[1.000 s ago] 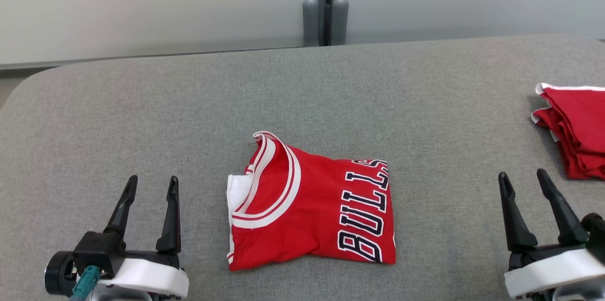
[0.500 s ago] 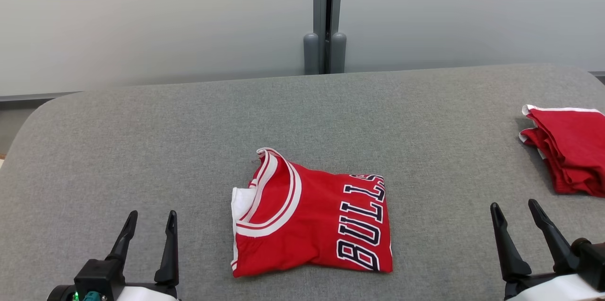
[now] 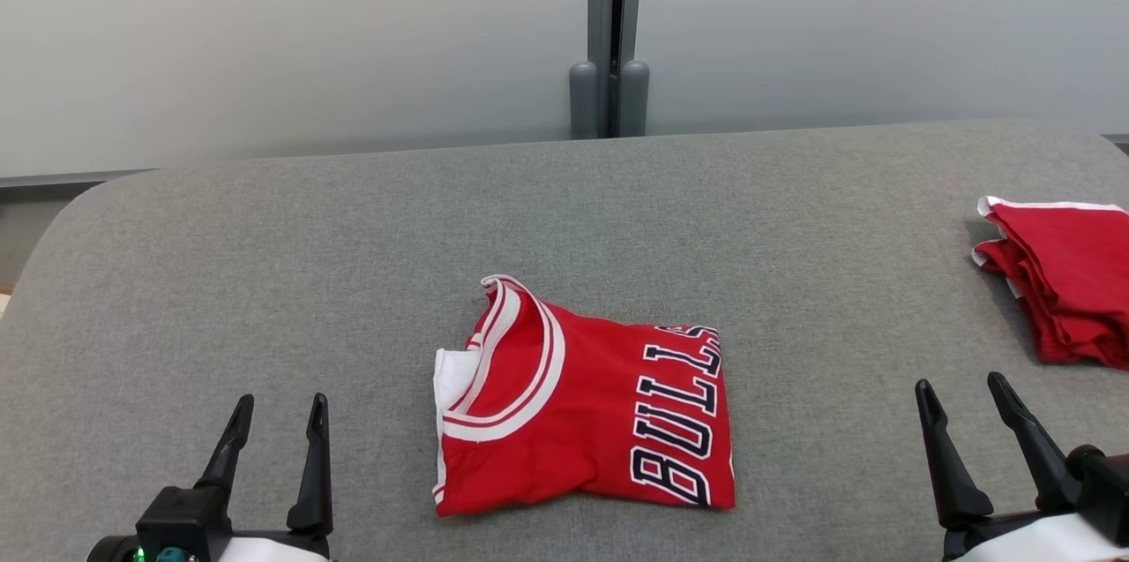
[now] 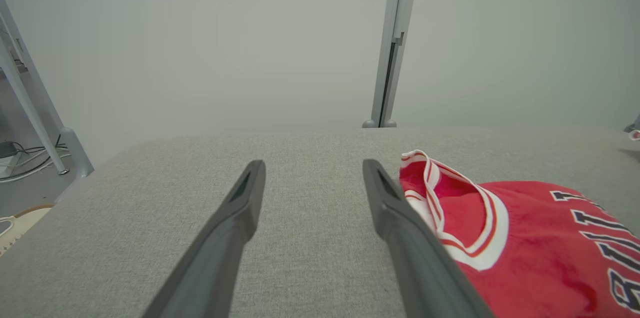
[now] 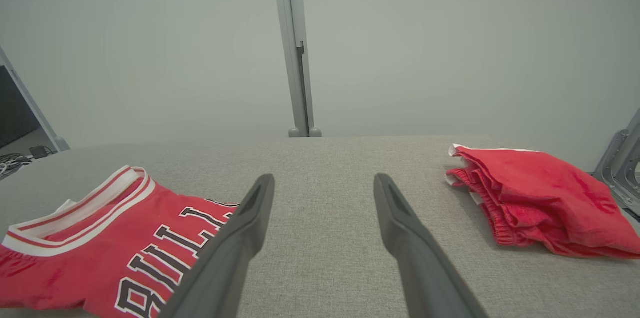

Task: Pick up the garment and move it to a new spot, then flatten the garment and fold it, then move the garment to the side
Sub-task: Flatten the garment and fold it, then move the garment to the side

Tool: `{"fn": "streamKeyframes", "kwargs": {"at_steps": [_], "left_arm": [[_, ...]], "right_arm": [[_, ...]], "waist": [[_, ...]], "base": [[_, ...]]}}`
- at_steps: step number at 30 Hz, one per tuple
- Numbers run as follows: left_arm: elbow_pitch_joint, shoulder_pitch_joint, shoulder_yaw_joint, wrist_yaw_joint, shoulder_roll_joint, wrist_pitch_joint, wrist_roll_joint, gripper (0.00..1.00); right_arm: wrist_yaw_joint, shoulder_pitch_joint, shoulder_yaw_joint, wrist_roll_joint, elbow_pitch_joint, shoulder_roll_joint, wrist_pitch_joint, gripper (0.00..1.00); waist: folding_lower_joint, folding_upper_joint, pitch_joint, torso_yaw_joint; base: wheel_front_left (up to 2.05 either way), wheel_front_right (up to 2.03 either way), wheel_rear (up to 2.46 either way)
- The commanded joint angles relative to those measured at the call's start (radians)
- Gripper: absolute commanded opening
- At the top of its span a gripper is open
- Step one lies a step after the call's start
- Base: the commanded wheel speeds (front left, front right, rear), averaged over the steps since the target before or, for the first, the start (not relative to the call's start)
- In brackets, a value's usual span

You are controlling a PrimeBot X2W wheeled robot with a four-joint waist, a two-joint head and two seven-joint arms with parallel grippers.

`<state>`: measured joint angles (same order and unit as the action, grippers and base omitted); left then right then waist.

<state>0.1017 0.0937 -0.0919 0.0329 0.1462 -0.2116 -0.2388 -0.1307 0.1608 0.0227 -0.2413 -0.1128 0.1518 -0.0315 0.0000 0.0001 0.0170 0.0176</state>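
Near edge: left gripper (image 3: 282, 408) and right gripper (image 3: 960, 384), wrists cut off by the frame, fingers pointing away, both spread wide and holding nothing. Between them, touching neither: folded red jersey with white-trimmed collar and dark BULLS lettering (image 3: 582, 421), flat on grey fabric-covered table (image 3: 353, 227), collar toward the left. Far right: rumpled stack of red cloth (image 3: 1063, 280), clipped in head view; right wrist view shows more, plus grey metal bracket (image 5: 620, 163). Left wrist view adds slanted pale frame leg (image 4: 30, 98). Farthest: grey vertical post (image 3: 609, 24)
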Motion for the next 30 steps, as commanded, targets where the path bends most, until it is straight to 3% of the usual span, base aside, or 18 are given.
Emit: {"fn": "streamKeyframes", "kwargs": {"at_steps": [1,17,24,30], "left_arm": [[-0.005,-0.002,0.001,0.004,0.007,-0.001,-0.005,1.0],[-0.025,-0.046,-0.009,0.023,0.001,-0.007,-0.01,1.0],[-0.039,-0.119,-0.028,0.016,-0.017,-0.021,-0.009,1.0],[-0.025,-0.196,-0.048,0.004,-0.042,-0.043,-0.018,1.0]], "right_arm": [[0.0,0.008,-0.001,0.006,-0.006,-0.002,-0.004,1.0],[0.0,-0.005,-0.01,-0.005,0.01,-0.005,-0.027,1.0],[0.0,-0.054,0.034,-0.033,0.128,0.003,-0.023,1.0],[0.0,-0.166,0.127,-0.097,0.332,0.003,0.01,1.0]], "waist": [[0.0,-0.0001,0.001,0.001],[0.0,-0.0001,0.033,0.042],[0.0,-0.0001,0.095,0.113],[0.0,-0.0001,0.155,0.194]], "base": [[0.0,0.0,0.0],[0.0,0.0,0.0],[0.0,0.0,0.0],[0.0,0.0,0.0]]}}
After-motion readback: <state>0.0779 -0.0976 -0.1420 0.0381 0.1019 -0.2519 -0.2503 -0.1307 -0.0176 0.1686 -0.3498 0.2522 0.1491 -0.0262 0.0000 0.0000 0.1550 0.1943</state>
